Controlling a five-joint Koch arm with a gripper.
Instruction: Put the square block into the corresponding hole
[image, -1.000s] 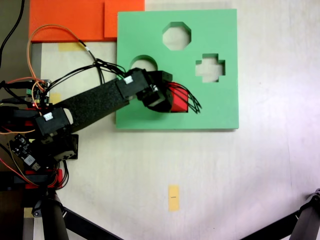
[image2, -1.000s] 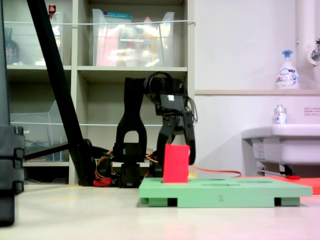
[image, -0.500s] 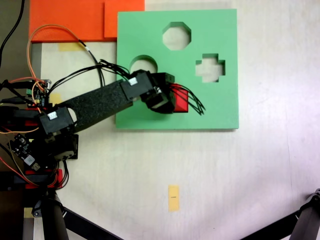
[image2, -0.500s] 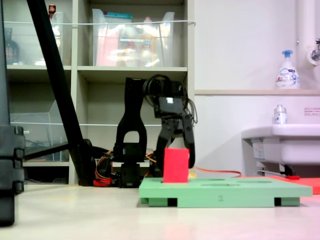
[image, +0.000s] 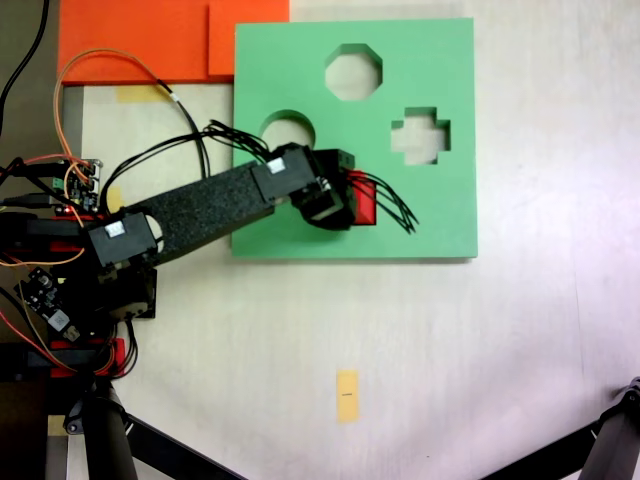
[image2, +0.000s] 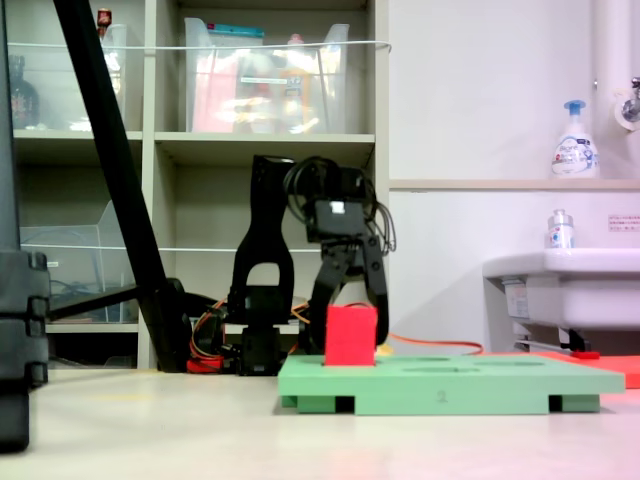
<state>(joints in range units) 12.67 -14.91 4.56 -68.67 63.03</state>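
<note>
- The green foam board (image2: 450, 380) lies flat on the tabletop (image: 420, 340) beneath the tool.
- The tool (image2: 351, 312) points down, its jaws clamped on the square block (image2: 351, 335).
- The block stands partly sunk into the corresponding hole, hidden beneath it.

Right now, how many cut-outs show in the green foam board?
3 visible: octagonal cut-out at top, cross-shaped cut-out at right, round cut-out at left. The gripper and red cube likely hide a fourth.

- First exterior view: straight down from overhead, taking in the whole green foam board (image: 400, 230).
- Second exterior view: tabletop level, side-on to the board's edge (image2: 450, 385).
- Shared: board and arm (image: 200, 205).
</note>
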